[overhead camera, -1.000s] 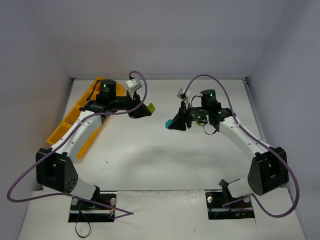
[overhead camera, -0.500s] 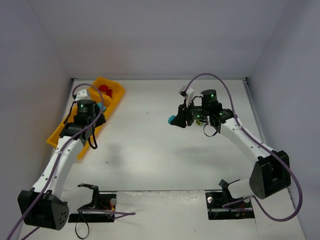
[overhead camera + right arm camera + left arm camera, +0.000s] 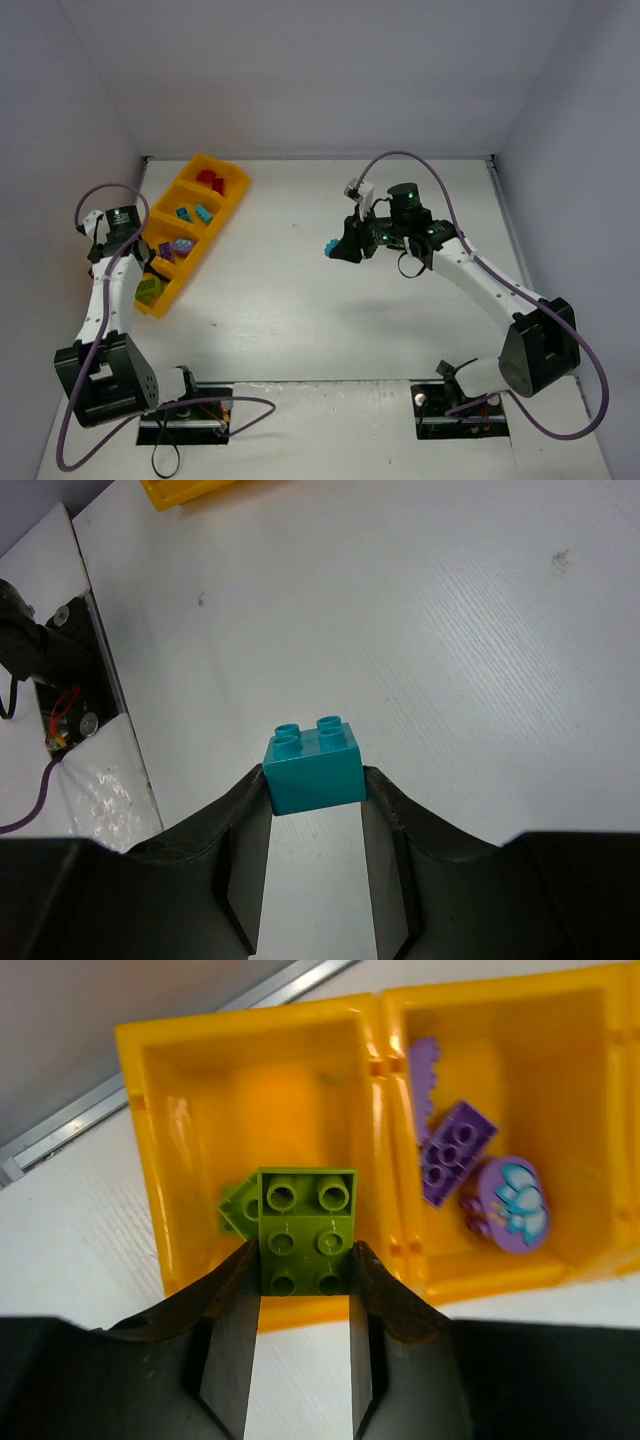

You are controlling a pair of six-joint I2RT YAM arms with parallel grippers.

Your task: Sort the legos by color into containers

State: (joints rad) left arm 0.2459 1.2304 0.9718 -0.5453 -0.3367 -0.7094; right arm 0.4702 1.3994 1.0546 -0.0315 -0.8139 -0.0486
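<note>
Okay, my left claw [image 3: 303, 1272] pinches a lime brick [image 3: 306, 1222] above the end compartment of the tray [image 3: 150, 1090] at the left edge of the desk [image 3: 320, 300], where another lime piece [image 3: 232, 1216] lies, matching colour; my right claw [image 3: 315, 810] clamps a teal brick [image 3: 313, 767] over mid-desk, probably next.

Lime brick [image 3: 305, 1230] over tray's [image 3: 146, 1140] end compartment; teal brick [image 3: 313, 765] well apart.

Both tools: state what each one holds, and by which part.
Left tool pinches a lime green lego by its two long side edges, at the near end. Right tool pinches a teal lego by two opposite side walls.
</note>
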